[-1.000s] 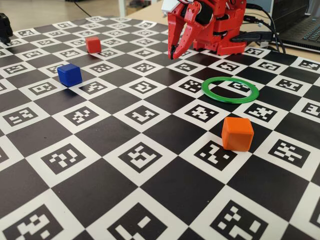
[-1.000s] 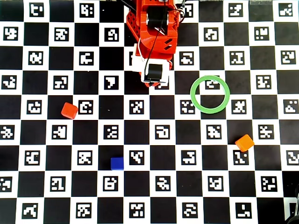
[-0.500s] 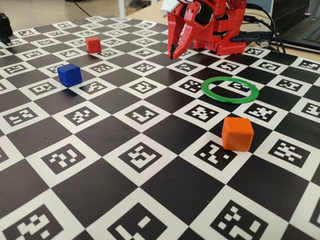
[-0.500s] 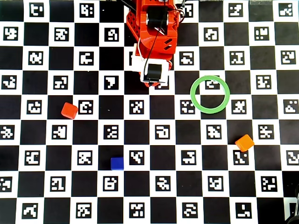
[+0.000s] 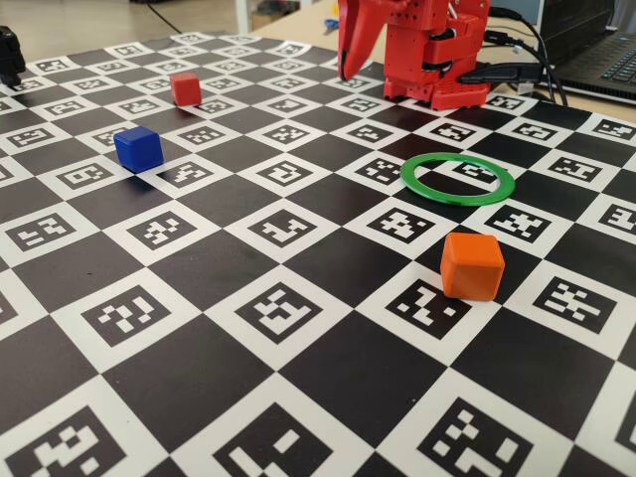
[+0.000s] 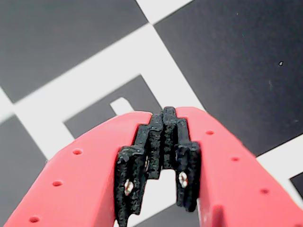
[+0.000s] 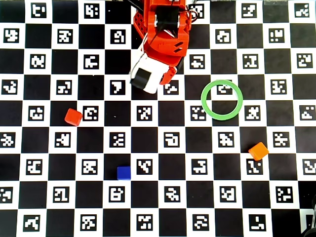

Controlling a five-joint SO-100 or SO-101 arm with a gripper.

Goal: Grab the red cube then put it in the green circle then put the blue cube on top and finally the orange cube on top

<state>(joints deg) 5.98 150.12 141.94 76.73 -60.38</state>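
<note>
Your gripper [image 6: 163, 142] has its jaws together and holds nothing. Spread them wide, swing over the red cube [image 7: 73, 117], square up to its faces, then descend.

A black-and-white checkered marker board [image 5: 298, 248] covers the tabletop; each white square carries a coded marker; a laptop [image 5: 606, 62] and black cables [image 5: 517, 72] sit behind it.

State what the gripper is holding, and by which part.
Nothing. In the wrist view the gripper is shut on itself, empty; the red cube sits untouched on the board.
</note>
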